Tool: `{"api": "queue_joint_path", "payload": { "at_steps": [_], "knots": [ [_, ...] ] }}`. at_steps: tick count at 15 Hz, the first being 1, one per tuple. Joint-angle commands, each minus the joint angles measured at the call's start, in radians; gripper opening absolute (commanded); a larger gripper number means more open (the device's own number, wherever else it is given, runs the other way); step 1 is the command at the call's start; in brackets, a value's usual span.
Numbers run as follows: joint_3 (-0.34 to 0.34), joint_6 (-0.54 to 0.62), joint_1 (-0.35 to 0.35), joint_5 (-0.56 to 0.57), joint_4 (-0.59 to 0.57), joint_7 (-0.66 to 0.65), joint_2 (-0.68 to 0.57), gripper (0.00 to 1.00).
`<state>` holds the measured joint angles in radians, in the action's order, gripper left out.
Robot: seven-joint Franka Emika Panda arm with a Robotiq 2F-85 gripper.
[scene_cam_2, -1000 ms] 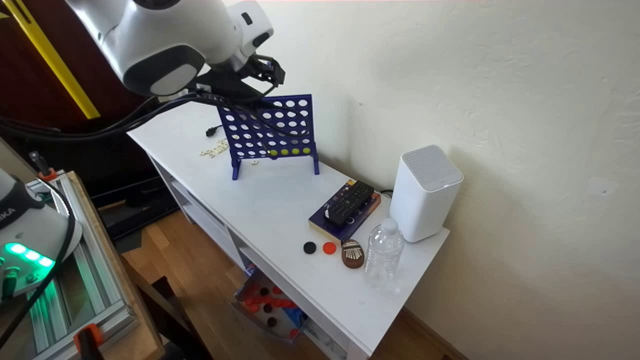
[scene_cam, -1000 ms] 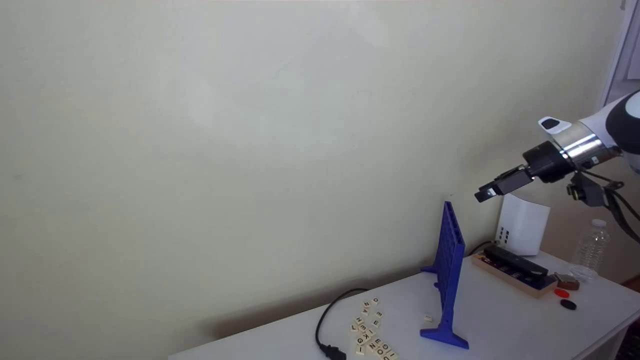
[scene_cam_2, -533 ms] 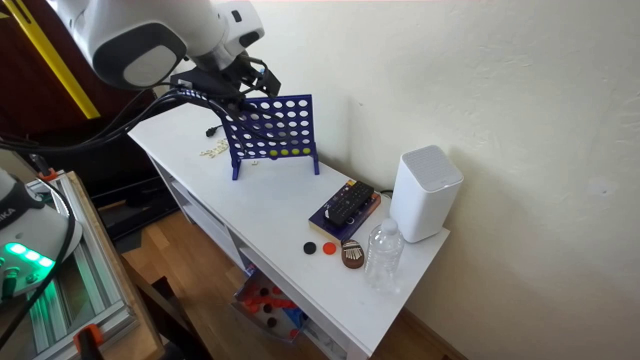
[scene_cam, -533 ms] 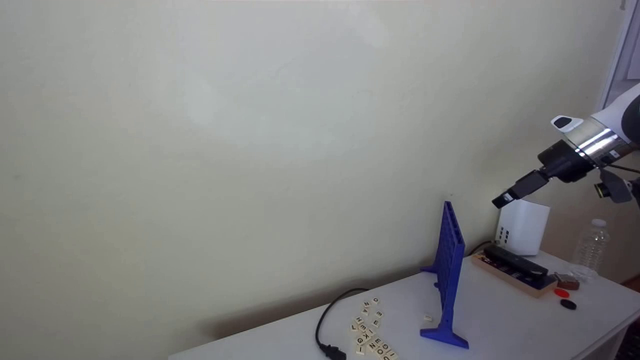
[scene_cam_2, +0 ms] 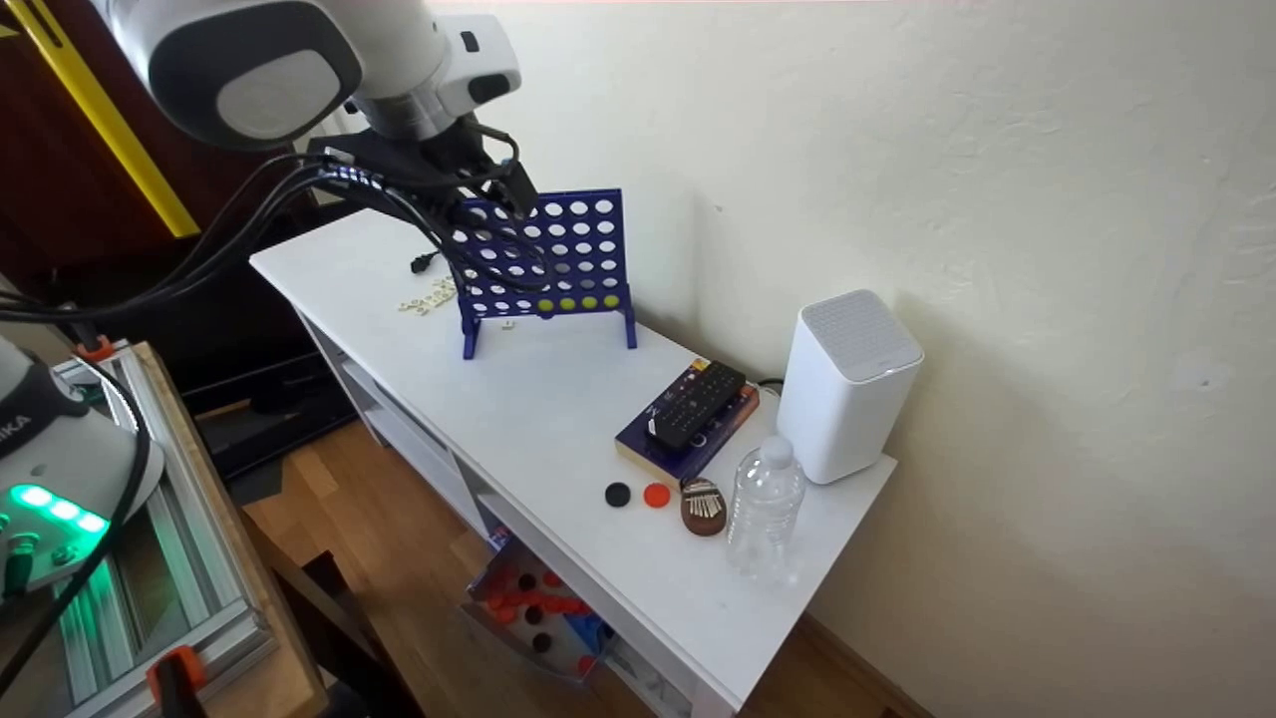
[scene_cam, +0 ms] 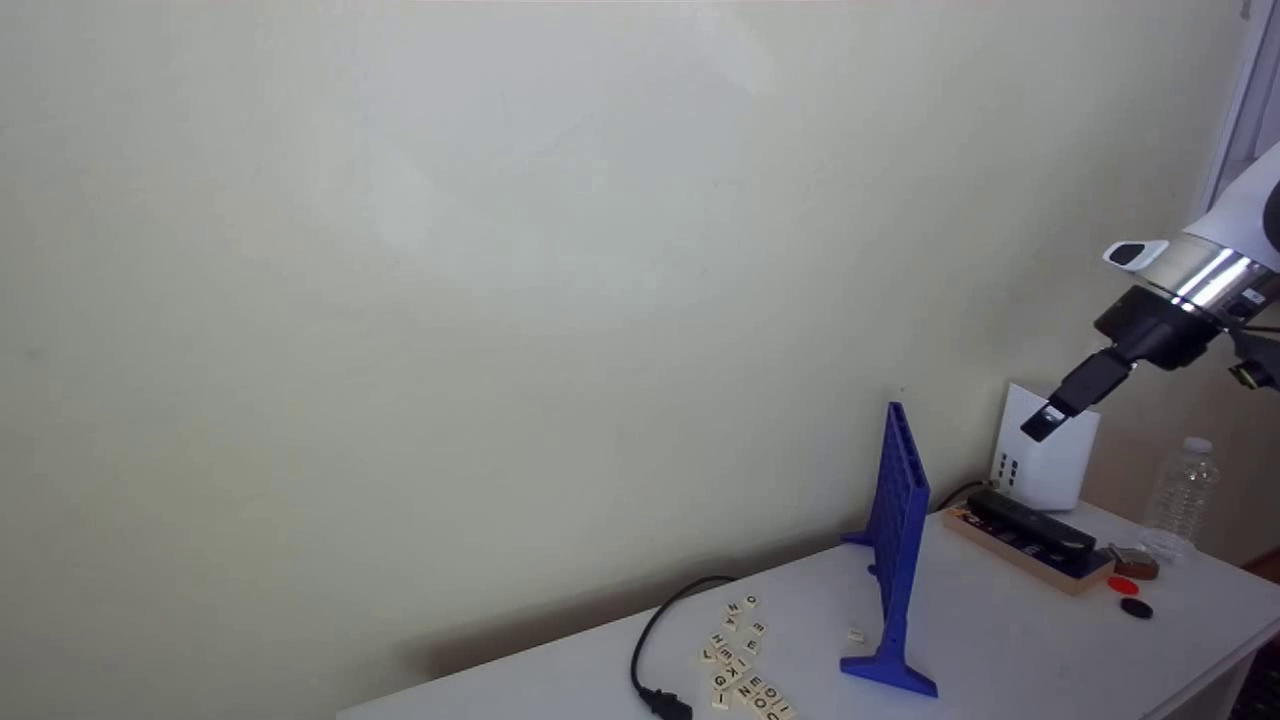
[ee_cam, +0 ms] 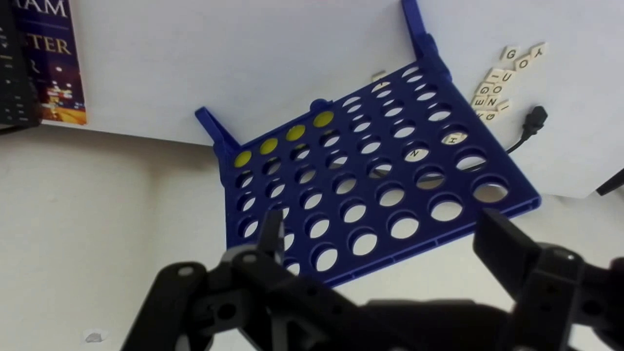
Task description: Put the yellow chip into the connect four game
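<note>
In the wrist view we get remote (ee_cam: 12, 83) and book (ee_cam: 57, 63), both cut off; connect four game (ee_cam: 361, 176) on the table (ee_cam: 292, 53), four yellow chips (ee_cam: 296, 132) in its bottom row; gripper (ee_cam: 381, 226), fingers apart, one hiding the game's corner; letter tiles (ee_cam: 497, 89), some half-hidden.

Arm (scene_cam_2: 399, 50) is up high in both exterior views; base (scene_cam_2: 75, 464) low down, lights (scene_cam_2: 65, 510) glowing green. Wrist (scene_cam: 1240, 220) tilted, silver flange (scene_cam: 1215, 272) slanting down. Gripper (ee_cam: 380, 231) runs on along the same slant, up in the air, fingertips (scene_cam: 1043, 425) the lowest bit of it. In an exterior view those line up edge-on, so the gap doesn't read there. Wrist view settles it: jaws wide apart, fingers (ee_cam: 504, 248) either side of a broad gap. Black housing (ee_cam: 438, 321) behind them is blurred, I can't make out detail.
</note>
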<state>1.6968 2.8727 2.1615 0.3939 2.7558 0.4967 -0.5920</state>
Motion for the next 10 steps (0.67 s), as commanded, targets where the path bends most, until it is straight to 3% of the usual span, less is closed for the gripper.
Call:
{"api": "queue_joint_path", "payload": {
  "at_steps": [1,9,10],
  "knots": [
    [0.076,-0.085,0.067,0.028,-0.003,-0.067,0.034,1.00],
    [0.195,-0.136,0.181,0.083,-0.002,-0.135,0.049,1.00],
    [0.140,-0.116,0.131,0.066,-0.003,-0.104,0.017,1.00]
  ]
}}
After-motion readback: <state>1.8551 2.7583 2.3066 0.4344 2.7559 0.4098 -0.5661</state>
